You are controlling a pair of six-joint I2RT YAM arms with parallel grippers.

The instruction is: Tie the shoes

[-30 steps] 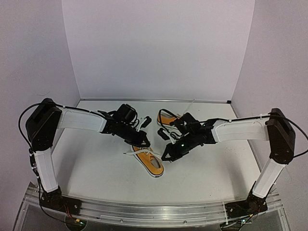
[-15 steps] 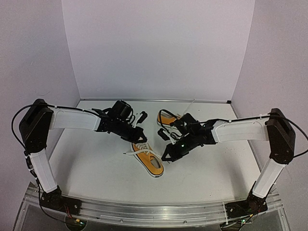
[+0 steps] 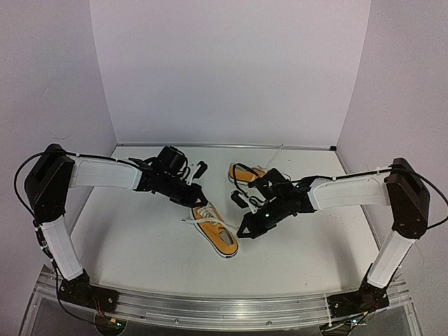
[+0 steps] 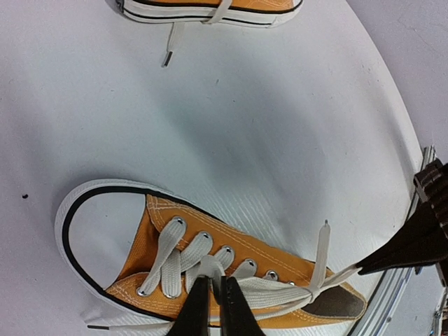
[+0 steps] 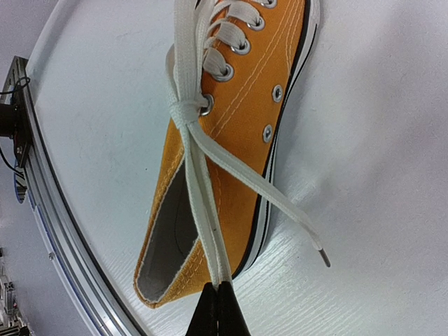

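Observation:
The near shoe, orange-yellow with white laces, lies in the middle of the table with its toe toward the left arm. My left gripper is shut on a white lace loop over the eyelets of this shoe. My right gripper is shut on a doubled lace loop stretched over the shoe's heel opening. The two loops cross at a knot. A free lace end lies on the table. The second shoe lies behind, by the right arm.
The second shoe's sole and a loose lace tip show at the top of the left wrist view. The metal front rail runs along the near edge of the white table. Walls close in the back and sides.
My left gripper has drawn back and to the left with its lace loop. My right gripper has moved very little, still holding its loop taut.

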